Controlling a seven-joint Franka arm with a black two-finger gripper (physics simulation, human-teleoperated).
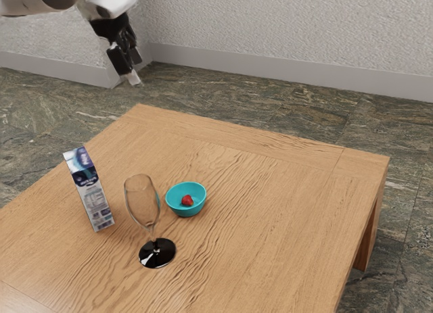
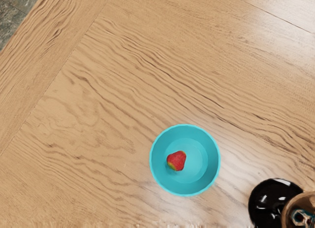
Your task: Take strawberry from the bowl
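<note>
Currently under my remote control, one black gripper [image 1: 136, 80]: raised high above the level of the bench [image 1: 270, 205], well apart from everything on it. Opening: I cannot tell how far. Contents: I see nothing in its hold. Contact: none with bowl, fruit, glass or carton.

Item, one strawberry [image 2: 176, 160], red with a yellow-green end: lower than my gripper and well apart from it, lying inside the bowl [image 2: 185, 193], off-centre on its floor.

The bowl, turquoise and round, upright on the bench, likewise below the gripper.

Item, one wine glass [image 1: 157, 253], clear with a black foot: standing near the bowl, below gripper height.

Item, one carton [image 1: 88, 190], printed, tall: upright below gripper height, near the glass, toward the exterior view's left.
</note>
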